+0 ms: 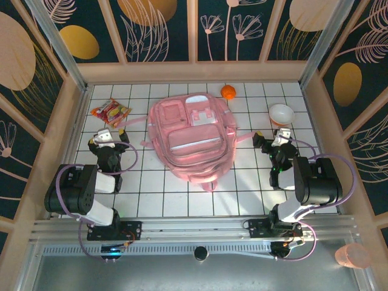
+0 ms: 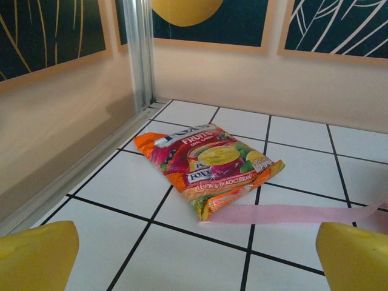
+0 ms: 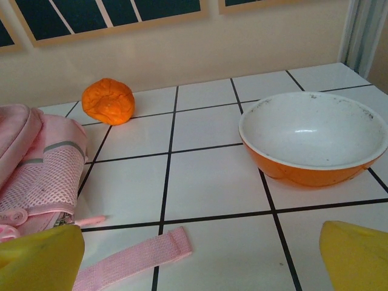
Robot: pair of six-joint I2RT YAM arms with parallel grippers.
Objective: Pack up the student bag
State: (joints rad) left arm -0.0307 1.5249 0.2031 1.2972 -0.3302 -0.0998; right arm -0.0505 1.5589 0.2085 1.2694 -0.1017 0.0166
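The student bag (image 1: pixel 193 136), a big pink backpack, lies flat in the middle of the tiled table with its front pockets up; its mesh side (image 3: pixel 36 163) shows at the left of the right wrist view. My left gripper (image 1: pixel 109 133) is left of it, open and empty (image 2: pixel 195 267), facing a colourful fruit candy packet (image 2: pixel 209 163) at the far left (image 1: pixel 111 112). My right gripper (image 1: pixel 271 138) is right of the bag, open and empty (image 3: pixel 199 260). Ahead of it are an orange-and-white bowl (image 3: pixel 312 136) and an orange ball (image 3: pixel 108 100).
A pink strap (image 2: pixel 291 212) lies beside the candy packet, and another strap end (image 3: pixel 133 257) lies on the tiles in front of the right gripper. Wooden walls (image 1: pixel 194 71) enclose the table. A pink cup (image 1: pixel 351 256) stands off the table at the near right.
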